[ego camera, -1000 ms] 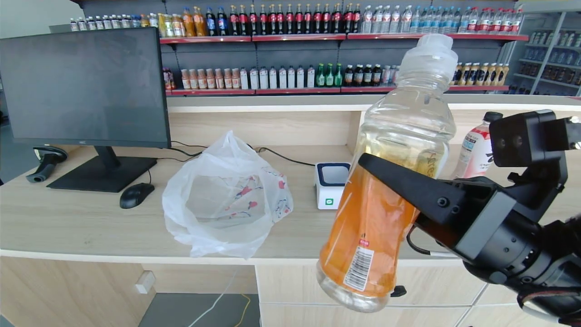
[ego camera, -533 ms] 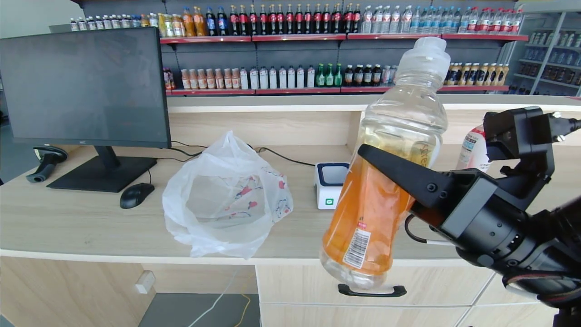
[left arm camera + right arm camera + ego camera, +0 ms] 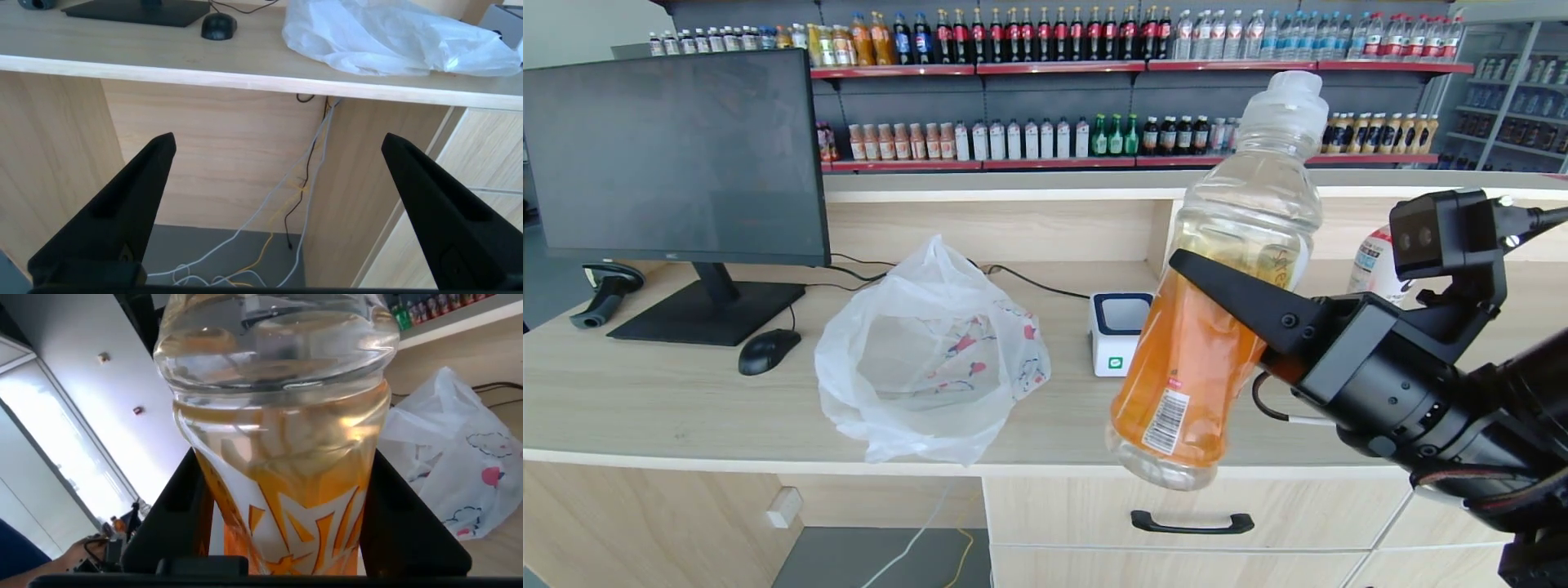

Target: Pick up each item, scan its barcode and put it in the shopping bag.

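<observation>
The right gripper (image 3: pixel 1210 287) squeezes a tilted clear plastic bottle of orange drink (image 3: pixel 1201 359) near the small white scanner box (image 3: pixel 1114 336). The left gripper (image 3: pixel 278 147) is wide open, holding nothing

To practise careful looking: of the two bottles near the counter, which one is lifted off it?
The orange-drink bottle, held tilted in the right gripper; the white-labelled bottle stands upright behind the gripper.
</observation>
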Tool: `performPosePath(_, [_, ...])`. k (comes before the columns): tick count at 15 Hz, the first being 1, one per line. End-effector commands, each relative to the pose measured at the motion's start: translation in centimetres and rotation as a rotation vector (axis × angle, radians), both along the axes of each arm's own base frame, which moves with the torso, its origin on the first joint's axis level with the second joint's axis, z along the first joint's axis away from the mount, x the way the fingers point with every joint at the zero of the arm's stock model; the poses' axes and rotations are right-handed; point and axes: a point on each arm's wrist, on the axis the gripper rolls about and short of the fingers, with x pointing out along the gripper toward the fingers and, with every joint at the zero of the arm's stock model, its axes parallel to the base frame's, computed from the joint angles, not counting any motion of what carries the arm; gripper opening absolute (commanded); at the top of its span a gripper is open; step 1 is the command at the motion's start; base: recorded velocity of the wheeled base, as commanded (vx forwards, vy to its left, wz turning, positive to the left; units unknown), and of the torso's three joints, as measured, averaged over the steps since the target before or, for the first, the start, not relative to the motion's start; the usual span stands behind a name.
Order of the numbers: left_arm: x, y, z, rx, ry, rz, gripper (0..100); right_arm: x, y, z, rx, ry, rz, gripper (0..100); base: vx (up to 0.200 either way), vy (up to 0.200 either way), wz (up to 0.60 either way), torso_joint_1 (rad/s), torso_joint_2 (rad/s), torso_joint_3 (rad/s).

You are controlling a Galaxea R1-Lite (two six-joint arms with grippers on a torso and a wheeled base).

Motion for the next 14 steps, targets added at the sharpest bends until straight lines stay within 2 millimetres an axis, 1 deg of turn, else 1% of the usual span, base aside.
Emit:
performPosePath(1, [0.0,0.0,0.0,0.0,-0.002,0.0,100,0.1,0.0,-0.1,-0.006,-0.008,-0.008,0,0.0,0.0,0.0,0.0,0.0,0.0])
performPosePath(4, [0.0,0.0,0.0,0.0,-0.002,0.0,100,0.7,-1.2,-0.1,-0.041,-0.056,-0.088,0,0.0,0.0,0.0,0.0,0.0,0.0])
performPosePath(5, [0.0,0.0,0.0,0.0,0.0,0.0,100,1.1,-1.7,-0.4,-0.078,-0.084,-0.14,0,0.0,0.0,0.0,0.0,0.0,0.0])
performPosePath(6, [0.0,0.0,0.0,0.0,0.0,0.0,100,1.7,-2.8,-1.2,-0.154,-0.126,-0.222,0,0.0,0.0,0.0,0.0,0.0,0.0])
performPosePath(8, [0.0,0.0,0.0,0.0,0.0,0.0,100,1.7,-3.9,-2.4,-0.263,-0.179,-0.305,0,0.0,0.0,0.0,0.0,0.0,0.0])
performPosePath(9, [0.0,0.0,0.0,0.0,-0.002,0.0,100,1.8,-4.2,-2.6,-0.286,-0.191,-0.324,0,0.0,0.0,0.0,0.0,0.0,0.0])
performPosePath(10, [0.0,0.0,0.0,0.0,0.0,0.0,100,2.0,-4.9,-2.8,-0.321,-0.214,-0.366,0,0.0,0.0,0.0,0.0,0.0,0.0])
performPosePath(12, [0.0,0.0,0.0,0.0,-0.002,0.0,100,2.3,-7.3,-1.8,-0.344,-0.27,-0.489,0,0.0,0.0,0.0,0.0,0.0,0.0])
performPosePath(13, [0.0,0.0,0.0,0.0,0.0,0.0,100,2.3,-7.4,-1.8,-0.345,-0.272,-0.495,0,0.0,0.0,0.0,0.0,0.0,0.0])
performPosePath(14, [0.0,0.0,0.0,0.0,-0.002,0.0,100,2.5,-9.4,-1.2,-0.36,-0.297,-0.593,0,0.0,0.0,0.0,0.0,0.0,0.0])
